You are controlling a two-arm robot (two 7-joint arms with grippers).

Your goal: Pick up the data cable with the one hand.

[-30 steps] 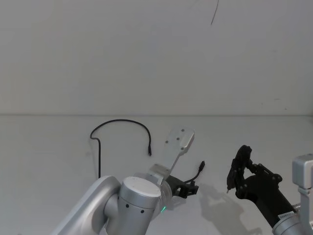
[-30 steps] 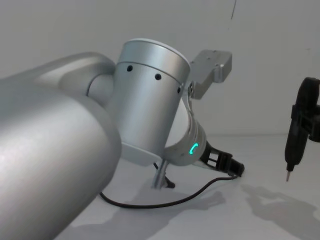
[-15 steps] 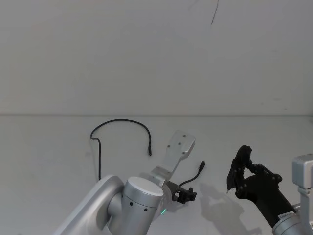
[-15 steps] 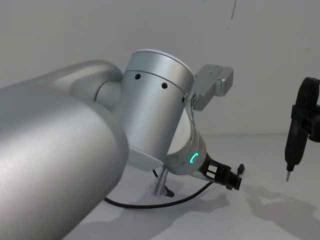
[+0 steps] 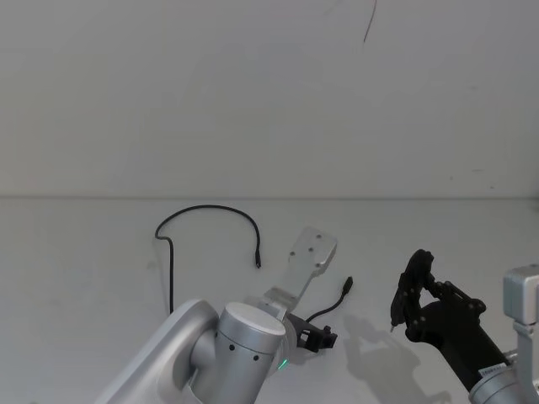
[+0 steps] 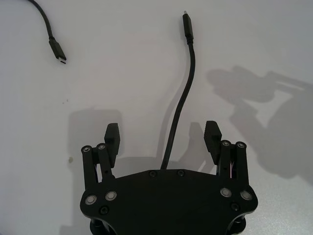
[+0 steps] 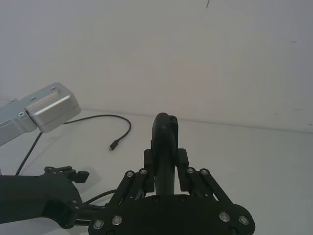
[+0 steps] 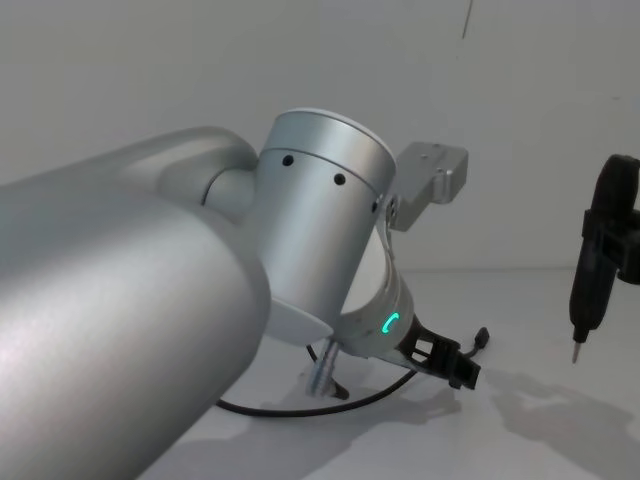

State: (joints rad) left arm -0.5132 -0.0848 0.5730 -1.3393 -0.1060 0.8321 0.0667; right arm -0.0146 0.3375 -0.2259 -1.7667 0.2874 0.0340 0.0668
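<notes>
**Left tool spread over the data cable**

White table [image 5: 76,278] and a plain pale wall fill the head view. The data cable [image 5: 210,208] lies flat on the table. It arches to one plug [image 5: 258,263], drops under the silver arm [image 5: 240,353], and comes out again ending in a second plug [image 5: 348,284]. The left tool [image 5: 322,338] sits at the cable's nearer stretch, short of that second plug. A silver bracket [image 5: 310,252] stands between the two plugs. The right tool [image 5: 410,290] hangs well apart from the cable, on the far side from the arch.

From the left wrist, the left tool [image 6: 162,128] is spread wide. Its blocky fingers [image 6: 112,134] stand on either side of the data cable [image 6: 188,73], which runs up between them and touches neither. The cable's plug [image 6: 187,27] lies beyond the fingertips, and the other plug [image 6: 56,50] lies off to one side.

From the right wrist, the right tool [image 7: 165,155] has its fingers drawn close against a dark upright piece. The data cable [image 7: 124,128] curves across the table beyond it, near the bracket [image 7: 49,105].

From the chest, the silver arm [image 8: 150,300] looms large, with a green ring light [image 8: 388,322] lit above the left tool [image 8: 460,368]. The data cable [image 8: 300,408] loops along the table beneath it, and its plug [image 8: 482,336] is raised just past the tool. The right tool [image 8: 592,270] hangs clear of the cable with its metal tip pointing down.
</notes>
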